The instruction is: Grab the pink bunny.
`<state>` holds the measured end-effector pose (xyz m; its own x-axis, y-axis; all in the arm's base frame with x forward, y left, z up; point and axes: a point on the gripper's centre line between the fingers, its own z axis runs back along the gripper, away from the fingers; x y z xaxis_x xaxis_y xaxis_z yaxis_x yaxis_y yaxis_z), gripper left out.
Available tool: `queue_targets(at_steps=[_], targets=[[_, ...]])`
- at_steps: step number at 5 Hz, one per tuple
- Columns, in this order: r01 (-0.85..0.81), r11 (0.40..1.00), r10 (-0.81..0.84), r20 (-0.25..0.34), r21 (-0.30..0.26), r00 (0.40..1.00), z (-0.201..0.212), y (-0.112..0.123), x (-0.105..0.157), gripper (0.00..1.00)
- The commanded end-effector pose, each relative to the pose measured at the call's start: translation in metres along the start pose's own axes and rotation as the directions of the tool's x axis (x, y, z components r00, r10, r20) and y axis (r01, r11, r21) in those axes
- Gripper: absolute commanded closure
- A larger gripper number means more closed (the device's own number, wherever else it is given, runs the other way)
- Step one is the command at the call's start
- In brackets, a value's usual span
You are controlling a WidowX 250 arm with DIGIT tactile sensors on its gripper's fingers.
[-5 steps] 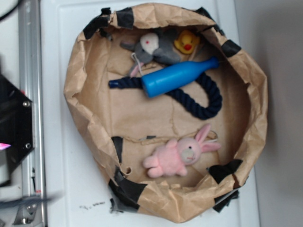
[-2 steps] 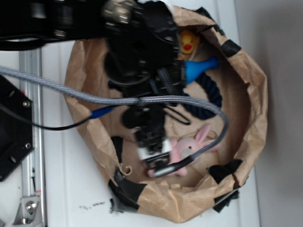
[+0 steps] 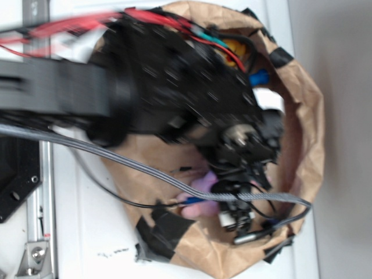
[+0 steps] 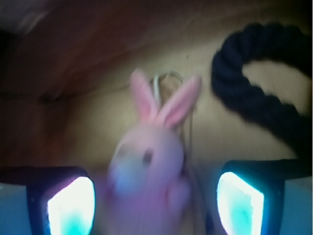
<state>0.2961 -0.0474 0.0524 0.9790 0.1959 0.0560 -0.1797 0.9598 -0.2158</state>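
At the far left of the exterior view the white desk is bare of the arm a second ago; now the black arm reaches across from that side, a blurred mass covering most of the brown paper bag. Less than half a second ago it hangs over the bag's middle; now it has swung rightward and nearer, toward the lower right of the bag. Only a corner of the yellow duck and the tip of the blue bottle show past it, and the grey plush is hidden.

Moving right, the pink bunny lies in the near part of the bag, where it lay a second ago; only a patch of pink body shows beneath the cables. The pincer is now down at the bunny's right end, close to the bag's near wall.

In the wrist view, the left finger pad glows at the lower left, the bunny fills the centre with its ears pointing away, and the right finger pad sits at the lower right, with the dark blue rope curling beyond it. The pincer stands wide apart with the bunny's body between the fingers, gripping nothing yet. I judge the approach is nearly done: the toy is framed and the closing squeeze is what remains
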Motion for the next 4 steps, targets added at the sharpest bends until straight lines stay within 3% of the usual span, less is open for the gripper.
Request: queue_targets(at_steps=[1, 2, 4], targets=[[0.075, 0.997, -0.075, 0.004, -0.03, 0.997, -0.019, -0.036, -0.016, 0.54], [0.044, 0.999, -0.045, 0.009, 0.022, 0.999, -0.021, -0.021, -0.022, 1.0], [0.032, 0.999, -0.033, 0.031, 0.038, 0.999, 0.007, -0.008, -0.009, 1.0]])
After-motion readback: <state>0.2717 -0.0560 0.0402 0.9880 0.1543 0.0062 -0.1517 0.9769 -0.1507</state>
